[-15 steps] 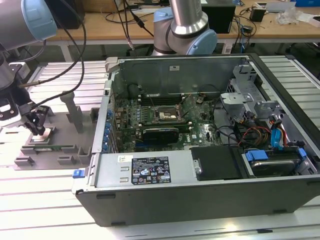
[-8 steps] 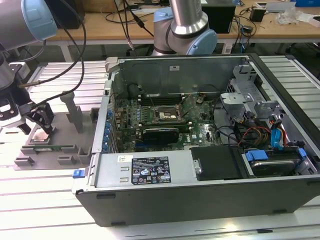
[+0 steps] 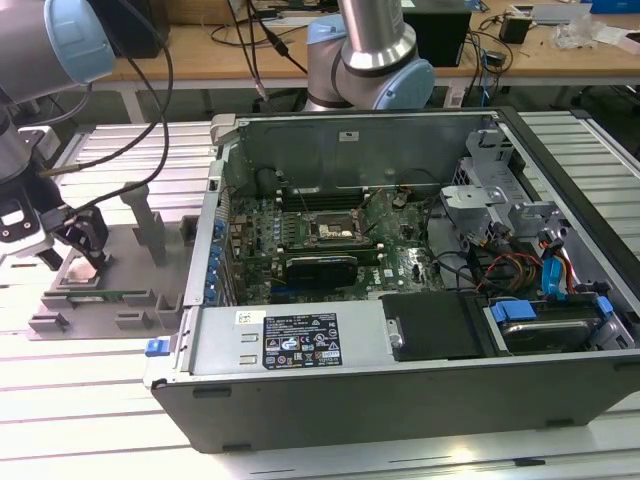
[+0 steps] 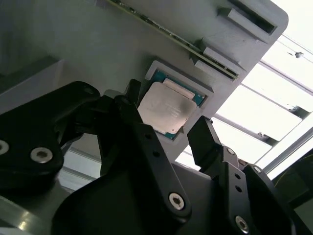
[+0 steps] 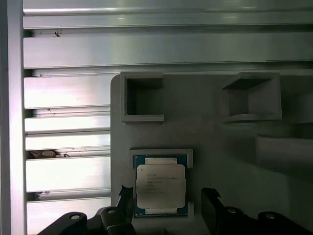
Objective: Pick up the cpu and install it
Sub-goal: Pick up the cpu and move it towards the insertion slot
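The cpu (image 5: 160, 183) is a small square chip with a silver-grey top, lying flat in a shallow pocket of a grey fixture plate (image 5: 230, 147). In both wrist views my gripper (image 5: 167, 198) is open, with one black finger on each side of the chip and a small gap between each fingertip and its edge. The second wrist view shows the cpu (image 4: 164, 110) between the two fingertips (image 4: 203, 134). In the exterior view my gripper (image 3: 75, 250) hangs low over the cpu (image 3: 78, 273) at the far left, well away from the motherboard socket (image 3: 335, 232).
An open computer case (image 3: 400, 380) takes up the middle and right, with a motherboard, cables and a blue-tabbed drive bay (image 3: 540, 320). Upright grey posts (image 3: 148, 225) rise from the fixture plate (image 3: 110, 300) between my gripper and the case. A slatted metal table (image 5: 68, 88) lies underneath.
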`<state>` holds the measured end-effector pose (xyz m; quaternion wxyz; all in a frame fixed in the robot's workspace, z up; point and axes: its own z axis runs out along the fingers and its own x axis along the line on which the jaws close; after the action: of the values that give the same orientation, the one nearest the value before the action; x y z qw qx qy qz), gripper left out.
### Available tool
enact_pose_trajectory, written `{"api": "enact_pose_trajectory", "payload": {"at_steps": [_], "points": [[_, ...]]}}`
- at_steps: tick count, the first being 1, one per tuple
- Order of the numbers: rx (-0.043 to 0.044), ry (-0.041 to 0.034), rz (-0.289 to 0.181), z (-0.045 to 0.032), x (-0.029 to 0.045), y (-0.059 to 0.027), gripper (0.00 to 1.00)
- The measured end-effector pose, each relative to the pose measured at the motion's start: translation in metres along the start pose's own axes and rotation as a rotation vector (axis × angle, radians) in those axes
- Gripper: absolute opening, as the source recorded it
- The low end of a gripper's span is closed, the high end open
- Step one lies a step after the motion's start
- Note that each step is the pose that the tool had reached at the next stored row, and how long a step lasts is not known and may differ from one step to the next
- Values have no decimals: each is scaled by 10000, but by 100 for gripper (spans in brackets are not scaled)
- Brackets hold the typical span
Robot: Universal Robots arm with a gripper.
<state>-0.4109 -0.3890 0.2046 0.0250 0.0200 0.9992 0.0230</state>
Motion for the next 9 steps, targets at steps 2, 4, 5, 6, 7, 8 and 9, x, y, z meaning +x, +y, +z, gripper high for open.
{"api": "enact_pose_trajectory", "payload": {"at_steps": [2, 4, 5, 6, 7, 8, 9], "points": [[-3, 8, -77, 46, 2, -2, 66], [-4, 9, -90, 65, 3, -3, 66], [-4, 10, -93, 77, 3, -3, 66], [-5, 9, -93, 94, 4, -1, 66], [-5, 9, -91, 101, 5, 3, 66], [-4, 10, -90, 104, 6, 6, 66], [-5, 9, -91, 110, 7, 16, 66]]}}
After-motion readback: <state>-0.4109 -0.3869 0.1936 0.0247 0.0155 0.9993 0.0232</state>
